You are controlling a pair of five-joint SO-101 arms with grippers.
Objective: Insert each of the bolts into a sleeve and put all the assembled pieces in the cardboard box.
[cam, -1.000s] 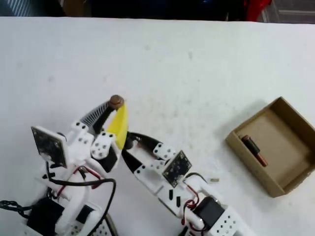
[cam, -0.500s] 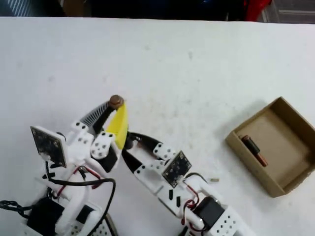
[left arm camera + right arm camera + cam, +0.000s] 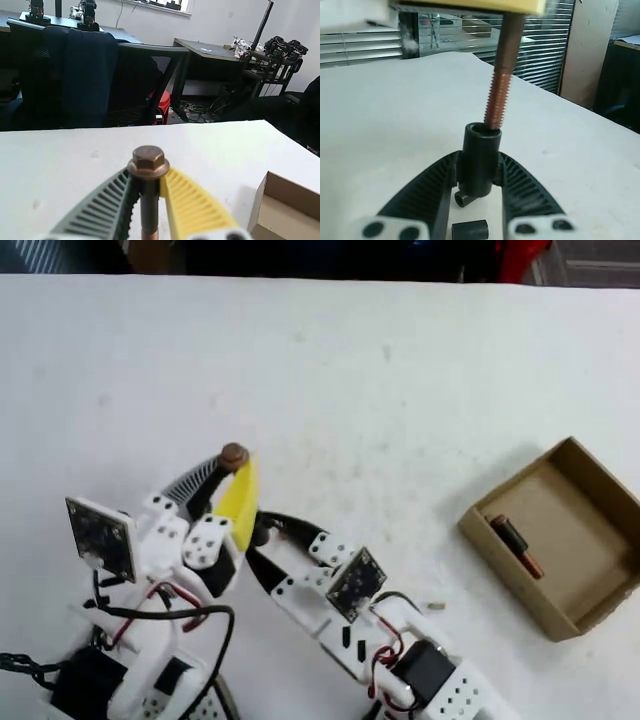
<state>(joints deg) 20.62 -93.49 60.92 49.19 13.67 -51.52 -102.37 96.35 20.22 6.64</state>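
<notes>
My left gripper [image 3: 147, 192] is shut on a copper-brown bolt [image 3: 148, 186] with a hex head, held upright between a grey and a yellow finger; the high view shows its head [image 3: 234, 454]. My right gripper [image 3: 479, 172] is shut on a black sleeve [image 3: 480, 161], held upright just below the bolt. The bolt's threaded tip [image 3: 495, 105] sits at the sleeve's open mouth. Two more black sleeves [image 3: 470, 231] lie on the table under the right gripper. The cardboard box [image 3: 585, 475] stands at the right with one assembled piece [image 3: 516, 544] inside.
The white table [image 3: 380, 380] is bare towards the back and left. A tiny tan bit [image 3: 434, 606] lies beside the right arm. Chairs and desks stand beyond the table's far edge [image 3: 125, 127].
The left gripper with the bolt has shifted slightly towards the near edge and lower, bringing the bolt down to the sleeve. The right arm has barely moved.
</notes>
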